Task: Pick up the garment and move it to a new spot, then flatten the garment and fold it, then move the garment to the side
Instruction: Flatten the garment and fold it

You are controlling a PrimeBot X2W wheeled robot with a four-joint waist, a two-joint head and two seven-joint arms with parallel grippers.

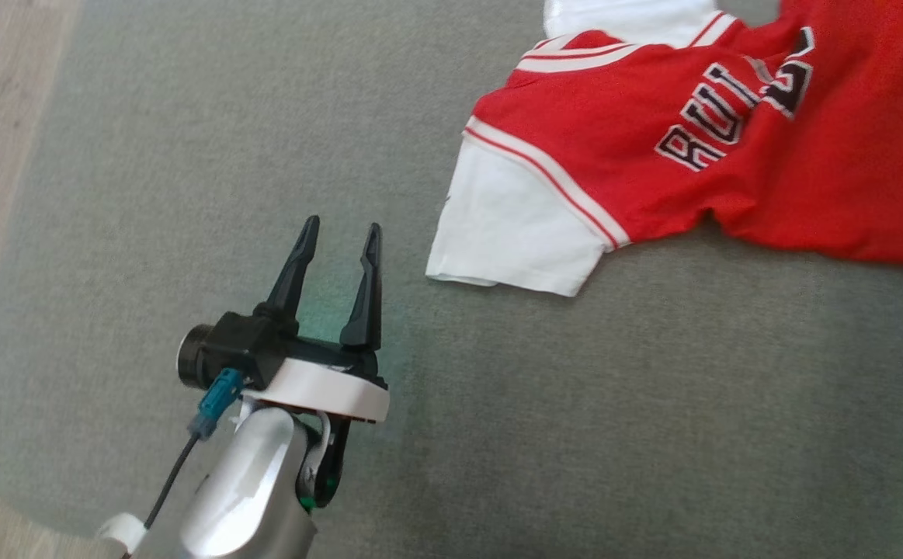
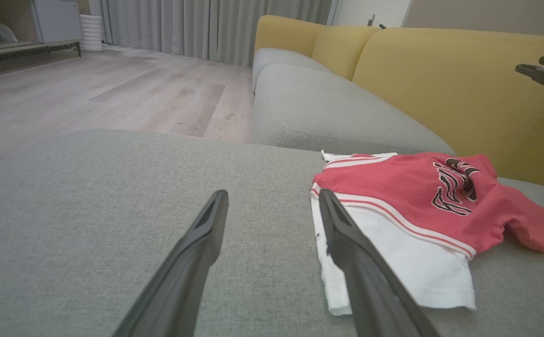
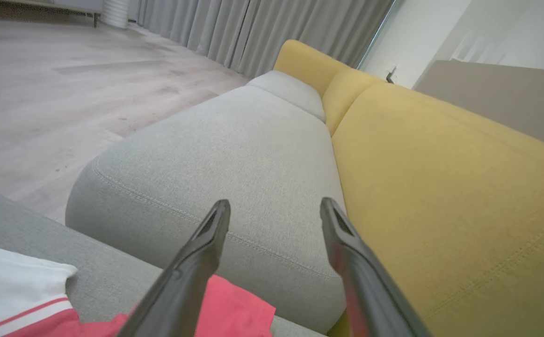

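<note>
On the grey sofa seat (image 1: 187, 194), toward the upper right of the head view: a red garment (image 1: 614, 132) with white sleeves and striped trim, rumpled rather than flat. Cut off there by the top and right edges, so full outline not to be made out. Across the chest, dark white-edged capitals (image 1: 711, 116), readable as "BUL"; remaining letters lost in a crease, and next to them part of a dark numeral (image 1: 793, 74), not legible. Tiny dark mark on the near sleeve (image 1: 513, 225), too small to read.

Over bare seat fabric, left jaws wide apart and empty, fingers (image 1: 296, 264) pointing up the view, near the sleeve hem but clear of it. In the left wrist view, sleeve edge partly hidden behind one finger.

In the right wrist view, right jaws likewise spread wide with nothing between them, fingers (image 3: 197, 262) above a red fold of the garment, aimed at the next grey cushion (image 3: 215, 154) and the yellow backrest (image 3: 440, 187); contact with the cloth impossible to judge. Beyond, pale wooden floor (image 2: 112, 89) and grey curtains (image 2: 183, 23).
</note>
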